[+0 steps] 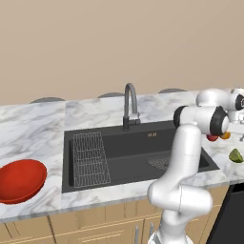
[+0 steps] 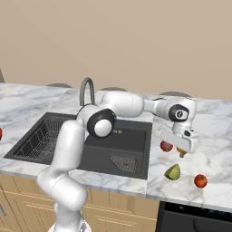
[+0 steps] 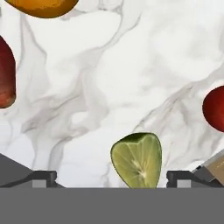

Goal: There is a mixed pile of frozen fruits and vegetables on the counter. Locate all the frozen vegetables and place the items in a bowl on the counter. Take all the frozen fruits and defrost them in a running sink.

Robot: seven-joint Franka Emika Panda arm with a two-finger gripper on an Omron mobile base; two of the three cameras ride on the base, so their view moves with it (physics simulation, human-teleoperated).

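Here, green wedge (image 3: 137,159) low and centre in the hand view, lying on the counter (image 3: 131,78), cut face up, long axis running up-down, narrow end toward the bottom edge. Framed by the gripper (image 3: 111,178), jaws spread wide, holding nothing. Orange ball (image 3: 42,6) upper left, pinkish-red ball (image 3: 6,74) left edge, small red ball (image 3: 214,109) right edge. Likely risk: rounded rind squirting out sideways if pinched off-centre.

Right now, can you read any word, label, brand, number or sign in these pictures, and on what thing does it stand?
No text can be read.
A small orange mark on the back wall of the sink, beside the tap: too small and blurred to read.
The bowl, counter and green wedge: no writing.
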